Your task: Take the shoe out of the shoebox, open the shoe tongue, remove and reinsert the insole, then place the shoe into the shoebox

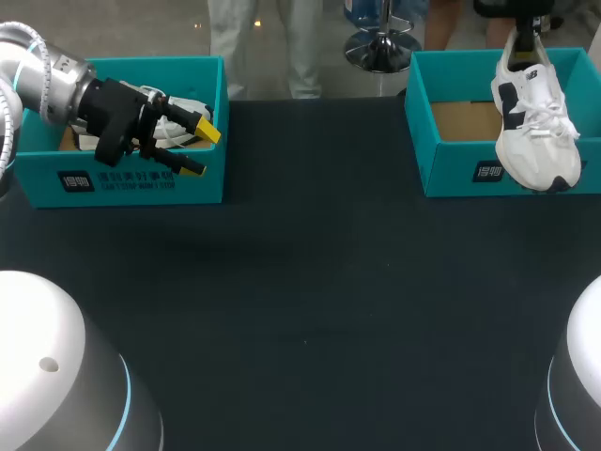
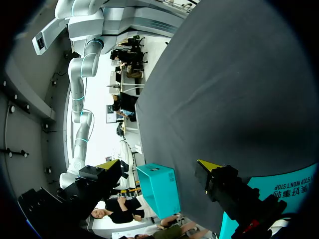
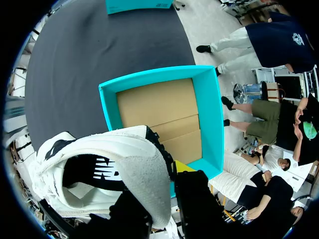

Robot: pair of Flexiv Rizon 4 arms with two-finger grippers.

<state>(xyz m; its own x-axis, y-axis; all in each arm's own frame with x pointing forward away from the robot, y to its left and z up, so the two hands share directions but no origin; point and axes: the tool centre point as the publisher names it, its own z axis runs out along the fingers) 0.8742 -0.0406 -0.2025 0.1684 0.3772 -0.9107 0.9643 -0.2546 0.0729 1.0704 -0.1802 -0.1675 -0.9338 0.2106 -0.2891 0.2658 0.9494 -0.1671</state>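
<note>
My right fingers (image 3: 185, 168) grip the heel of the white shoe (image 1: 535, 122), which hangs toe-down over the right teal shoebox (image 1: 451, 171) at the tabletop's (image 1: 300, 301) far side, while my left fingers (image 1: 208, 130), spread wide and holding nothing, are over the left shoebox (image 1: 131, 178).

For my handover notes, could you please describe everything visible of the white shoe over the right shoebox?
The white shoe is a lace-up sneaker with dark navy side panels, white laces and a pale sole; its heel looks grey. It hangs toe-down over the right shoebox, clear of the box floor. The right gripper is shut on its heel end; nothing else visibly touches it.
</note>
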